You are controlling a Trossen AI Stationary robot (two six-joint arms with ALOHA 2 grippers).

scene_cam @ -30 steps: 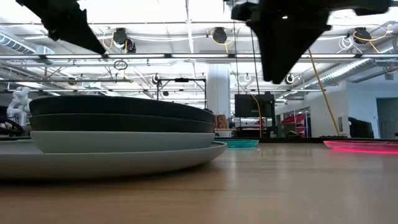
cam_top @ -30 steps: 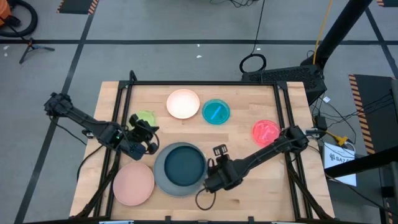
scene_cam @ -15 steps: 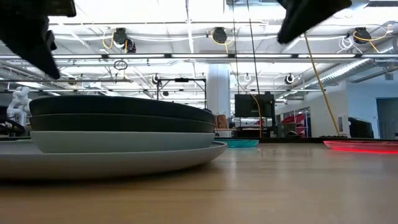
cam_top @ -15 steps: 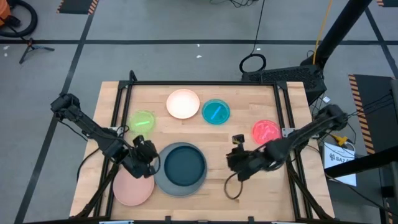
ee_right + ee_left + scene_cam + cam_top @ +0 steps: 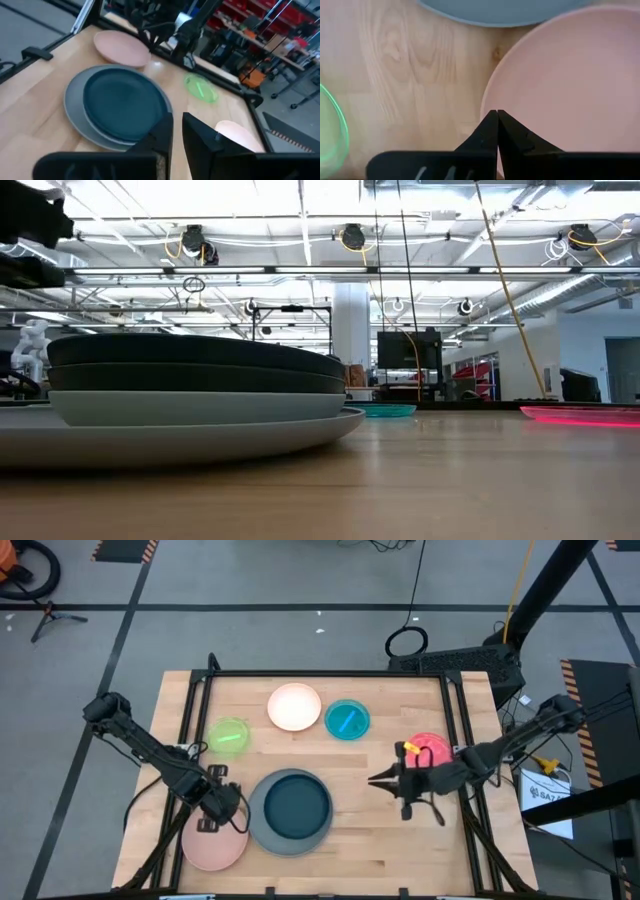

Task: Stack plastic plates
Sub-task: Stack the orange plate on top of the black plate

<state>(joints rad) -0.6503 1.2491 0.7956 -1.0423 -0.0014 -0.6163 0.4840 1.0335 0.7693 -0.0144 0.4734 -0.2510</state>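
Wooden table (image 5: 400, 850): left gripper (image 5: 218, 812), pinched shut, hovers over salmon plate (image 5: 215, 840) beside the stack (image 5: 290, 810), seemingly to lift it; right gripper (image 5: 176, 131) narrow, empty.

The left arm reaches in low, its hand (image 5: 213, 823) pointing down with both fingers pressed together. The right arm is bent back toward its own side, its hand (image 5: 380, 780) raised, fingers slightly parted.

No legible text on plates, arms or table. White label (image 5: 548, 793) at right table edge (high view) bears dark print, too small to read.
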